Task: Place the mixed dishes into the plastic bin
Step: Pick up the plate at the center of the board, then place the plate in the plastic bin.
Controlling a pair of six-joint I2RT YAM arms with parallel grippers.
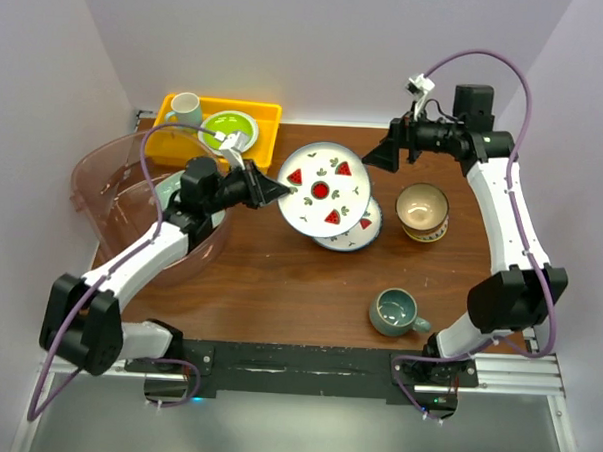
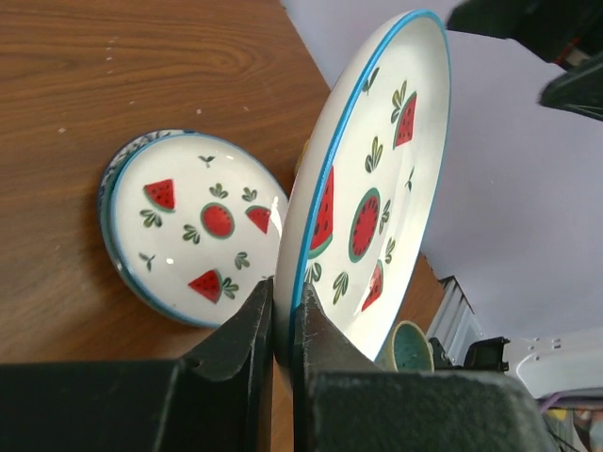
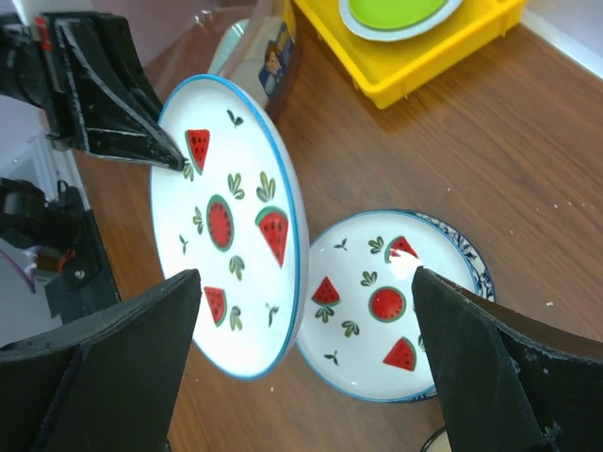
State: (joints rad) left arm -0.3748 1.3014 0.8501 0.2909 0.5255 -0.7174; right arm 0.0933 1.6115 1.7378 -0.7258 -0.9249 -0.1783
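Two fingers of the left gripper [image 1: 279, 192] pinch the left rim of a large watermelon-patterned plate [image 1: 321, 187], which is held tilted above the middle of the tabletop [image 1: 279, 285]. The right gripper [image 1: 373, 157], jaws spread wide and gripping nothing, hovers near the plate's back right rim. A matching plate [image 1: 363, 229] lies flat beneath. The plastic bin [image 1: 91, 177] stands at the tabletop's left edge.

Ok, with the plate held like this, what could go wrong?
1. The left gripper pinches the tilted plate only at its rim, so it may pivot or slip onto the lower plate.
2. When it swings toward the bin, its edge may strike the bin's wall.
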